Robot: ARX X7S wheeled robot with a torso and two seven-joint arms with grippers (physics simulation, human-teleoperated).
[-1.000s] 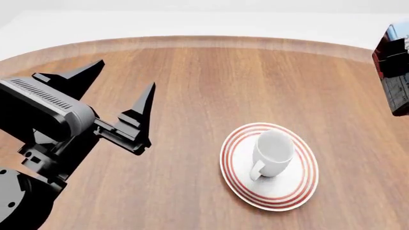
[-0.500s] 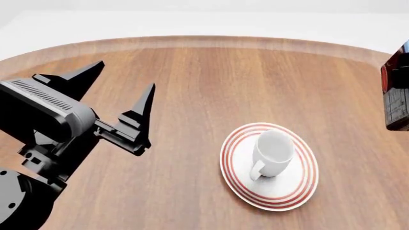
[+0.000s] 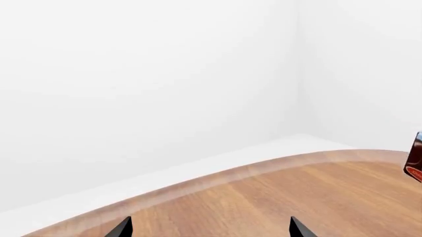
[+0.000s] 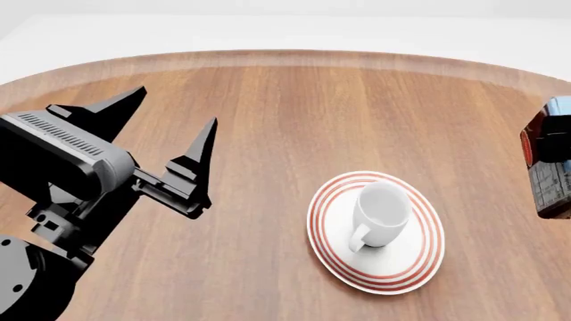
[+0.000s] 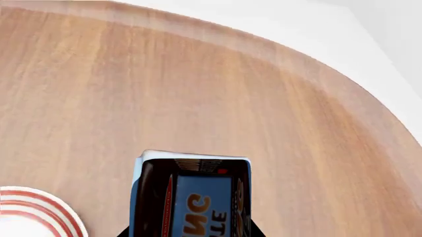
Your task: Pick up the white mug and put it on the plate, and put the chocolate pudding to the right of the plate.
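The white mug point(image 4: 381, 214) stands upright on the plate point(image 4: 421, 261) with red rings, right of the table's middle in the head view. The plate's rim also shows in the right wrist view point(image 5: 29, 207). The chocolate pudding point(image 4: 547, 166) hangs at the head view's right edge, to the right of the plate; I cannot tell if it touches the table. In the right wrist view the pudding point(image 5: 192, 197) sits between the tips of my right gripper point(image 5: 191, 233), which is shut on it. My left gripper point(image 4: 170, 124) is open and empty, raised over the table's left side.
The round wooden table point(image 4: 295, 114) has a curved far edge with white floor beyond. In the left wrist view a small piece of the pudding point(image 3: 415, 158) shows at the frame's edge over the table point(image 3: 277, 192).
The pudding has moved down in the head view, coming lower and nearer beside the plate. The left arm, the mug and the plate have not moved.
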